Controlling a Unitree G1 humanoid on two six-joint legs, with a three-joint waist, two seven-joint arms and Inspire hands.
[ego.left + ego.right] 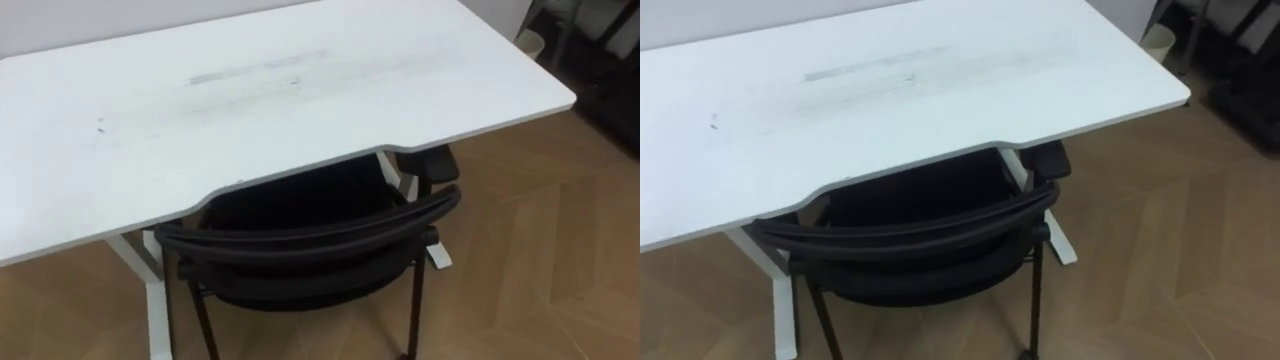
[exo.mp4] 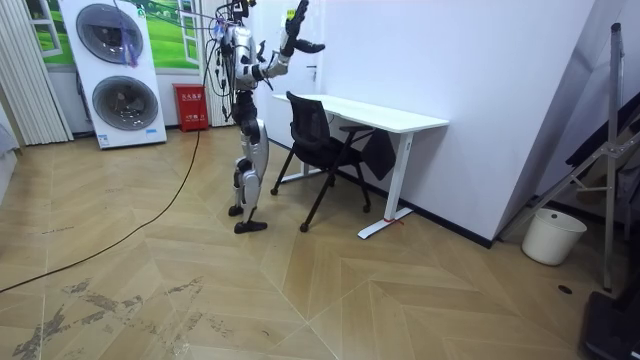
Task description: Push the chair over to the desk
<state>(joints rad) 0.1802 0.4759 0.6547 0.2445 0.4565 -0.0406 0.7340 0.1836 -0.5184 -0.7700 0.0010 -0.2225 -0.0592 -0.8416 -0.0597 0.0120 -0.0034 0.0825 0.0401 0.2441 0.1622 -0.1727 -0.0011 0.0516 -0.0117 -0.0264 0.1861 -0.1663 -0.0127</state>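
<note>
The black mesh-backed chair (image 1: 300, 240) sits partly under the white surface (image 1: 250, 90), so the 2 raised robot hands (image 2: 312, 46), both open, should drop onto its top rail and push evenly, straight in.

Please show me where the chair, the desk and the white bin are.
chair (image 1: 310, 238): left eye view, top rail of its backrest.
desk (image 1: 300, 110): left eye view, bare part of its top.
white bin (image 2: 553, 238): room view, its side wall.

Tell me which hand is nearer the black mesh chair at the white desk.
Right, seemingly: the right hand reaches out above the black mesh chair; the left hand is raised higher, farther off.
</note>
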